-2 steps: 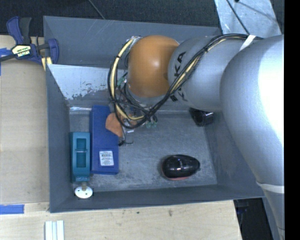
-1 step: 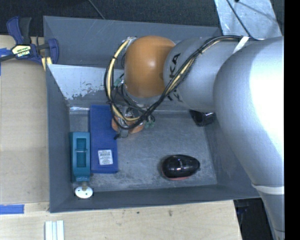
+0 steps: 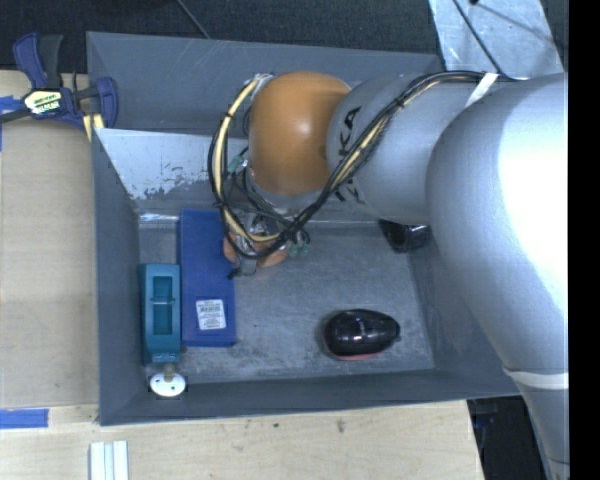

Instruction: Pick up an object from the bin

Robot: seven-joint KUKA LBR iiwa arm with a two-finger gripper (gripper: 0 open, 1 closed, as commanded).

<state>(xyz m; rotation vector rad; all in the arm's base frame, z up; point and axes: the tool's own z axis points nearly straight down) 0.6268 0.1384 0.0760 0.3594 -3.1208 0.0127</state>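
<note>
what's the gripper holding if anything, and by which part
Cannot be told: the gripper sits at the right edge of the flat blue box, under the wrist.

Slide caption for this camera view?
Claw over the right edge of a flat blue rectangular box; black oval computer mouse lies apart in the grey metal bin.

My silver arm (image 3: 460, 168) reaches into the grey metal bin (image 3: 115, 268) from three o'clock, its orange wrist cover (image 3: 290, 133) looped with cables. My claw (image 3: 248, 253) hangs below that cover, over the top right edge of a flat blue box (image 3: 202, 268) with a white label. Just beside the box, toward nine o'clock, lies a teal tool (image 3: 161, 313). A black computer mouse (image 3: 360, 333) sits toward five o'clock, well apart.
</note>
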